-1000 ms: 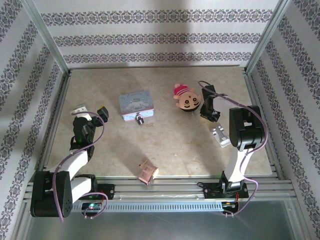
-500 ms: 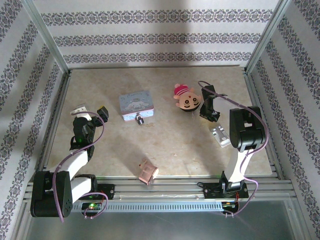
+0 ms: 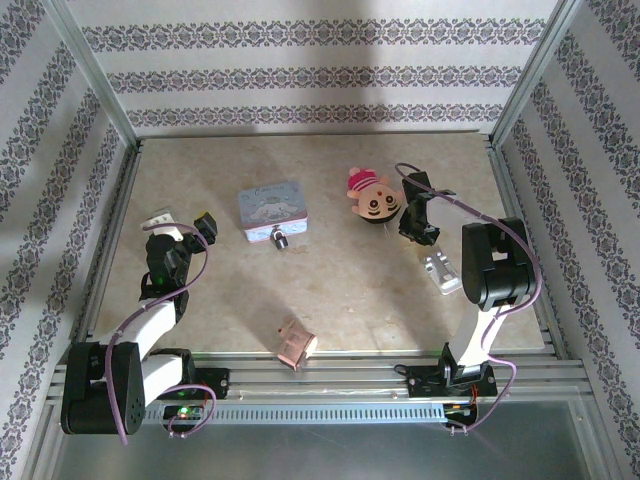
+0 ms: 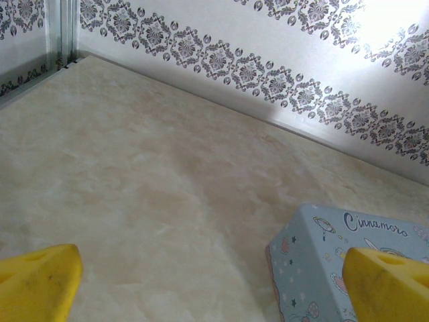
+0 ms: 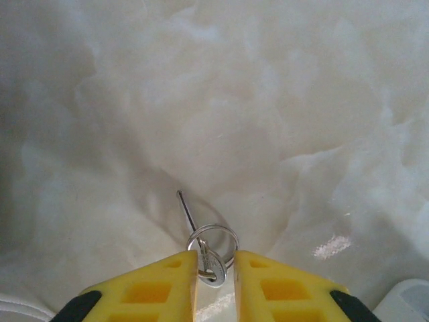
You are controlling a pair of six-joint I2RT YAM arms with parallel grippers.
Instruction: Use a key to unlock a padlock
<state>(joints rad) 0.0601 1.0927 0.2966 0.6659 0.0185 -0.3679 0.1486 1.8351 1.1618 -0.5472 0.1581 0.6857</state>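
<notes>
A small pinkish-copper box (image 3: 296, 343) sits on the tabletop (image 3: 340, 290). It is close to the front edge, about halfway between the two arms.

On the left, the left arm (image 3: 160, 300) reaches a little way forward. The left jaws are spread wide and nothing is between them. In the left wrist view, the two yellow pads (image 4: 40, 278) sit far apart in the bottom corners, with mostly bare tabletop between them.

On the right, the right arm (image 3: 490, 270) bends over the tabletop. The right jaws are almost pressed together, and they are just above a small silver key (image 5: 212, 267). The key is on a thin round ring (image 5: 224, 235), which shows just past the tips of the yellow pads. A thin metal stick (image 5: 186, 209) pokes out from the ring, up and to the left in that view.

Farther in is the padlock (image 3: 280, 240). It is a tiny dark thing with a silvery bit. It hangs from the clasp on the front of the pale-blue tin (image 3: 273, 208). The padlock is well apart from the key and the right jaws.

The tin has cartoon pictures on it. A pink soft toy (image 3: 372, 200) with a round face lies to the right of the tin, just beside the dark end of the right arm.

Farthest back is a wall (image 3: 320, 75) with dark patterned stripes.
</notes>
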